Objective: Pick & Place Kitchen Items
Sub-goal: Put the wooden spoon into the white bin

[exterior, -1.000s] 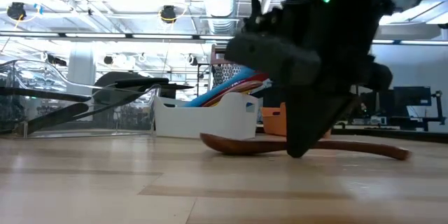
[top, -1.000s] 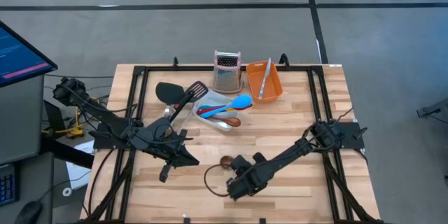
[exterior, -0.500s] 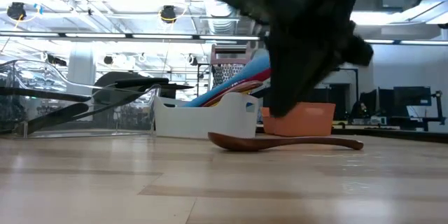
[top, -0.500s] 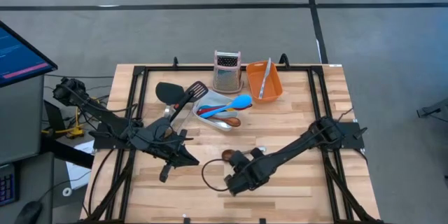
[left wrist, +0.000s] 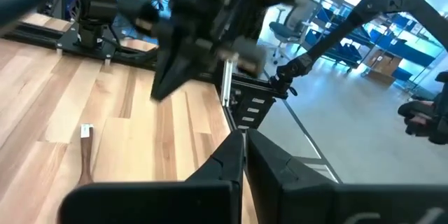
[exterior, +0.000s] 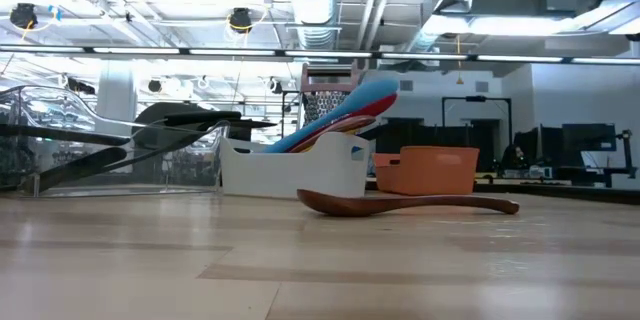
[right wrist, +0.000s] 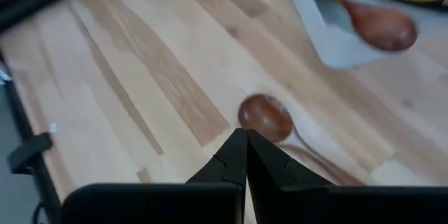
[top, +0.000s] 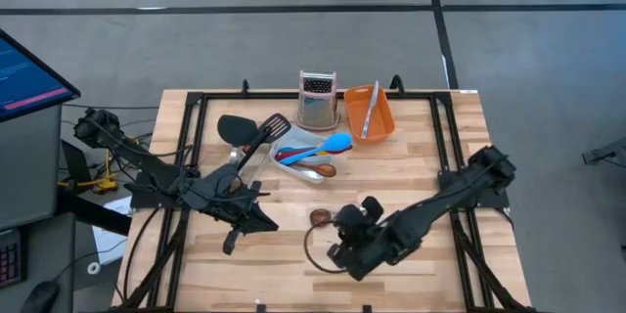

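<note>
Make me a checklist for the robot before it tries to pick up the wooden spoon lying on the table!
1. Brown wooden spoon lies free on the wooden table, nothing on top: ok.
2. Right claw is above the spoon's bowl, not touching: ok.
3. Right claw is open enough to grab: not ok, its fingers are shut.
4. Left claw is out of the way near the table's left side: ok, shut and empty.
5. White rectangular tub has room: cannot tell; blue, red and wooden spoons already lie in it.
6. Spoon handle clear of the right arm: cannot tell, the arm hides part of it from above.
</note>
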{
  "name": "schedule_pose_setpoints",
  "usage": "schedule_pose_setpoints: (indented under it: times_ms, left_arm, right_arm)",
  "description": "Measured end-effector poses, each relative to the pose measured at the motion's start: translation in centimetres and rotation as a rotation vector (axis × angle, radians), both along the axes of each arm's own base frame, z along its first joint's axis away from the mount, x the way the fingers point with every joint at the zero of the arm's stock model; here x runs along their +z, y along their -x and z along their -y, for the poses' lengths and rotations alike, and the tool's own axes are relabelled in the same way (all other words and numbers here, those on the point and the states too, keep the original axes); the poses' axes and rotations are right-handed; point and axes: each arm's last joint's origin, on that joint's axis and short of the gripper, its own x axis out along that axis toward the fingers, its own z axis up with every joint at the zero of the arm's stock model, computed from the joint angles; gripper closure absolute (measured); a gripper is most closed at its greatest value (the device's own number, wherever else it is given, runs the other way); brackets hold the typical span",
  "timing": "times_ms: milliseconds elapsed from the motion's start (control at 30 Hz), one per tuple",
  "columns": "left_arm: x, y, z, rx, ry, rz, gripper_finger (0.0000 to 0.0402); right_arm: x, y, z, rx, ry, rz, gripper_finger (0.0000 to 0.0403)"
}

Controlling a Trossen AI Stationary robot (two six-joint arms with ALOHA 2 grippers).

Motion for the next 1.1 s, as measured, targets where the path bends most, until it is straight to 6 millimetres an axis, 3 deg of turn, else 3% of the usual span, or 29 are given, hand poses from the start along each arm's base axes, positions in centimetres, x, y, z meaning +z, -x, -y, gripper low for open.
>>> schedule_pose_setpoints:
  times_ms: [200,533,1100]
  left_arm:
    - [0.0,0.0,0.0,0.002,0.012,-0.004,0.0399]
    - [0.0,0.0,0.0,0.001,0.011,-0.003,0.0399]
    - [0.0,0.0,0.0,0.003,0.008,-0.003,0.0399]
  right_arm:
    - [2.6,2.3,-1.0,0.035,0.023,0.092,0.0403]
    - [4.7,4.7,-2.2,0.07,0.032,0.18,0.0403]
    - [5.4,4.4,-2.6,0.062,-0.024,0.264,0.0403]
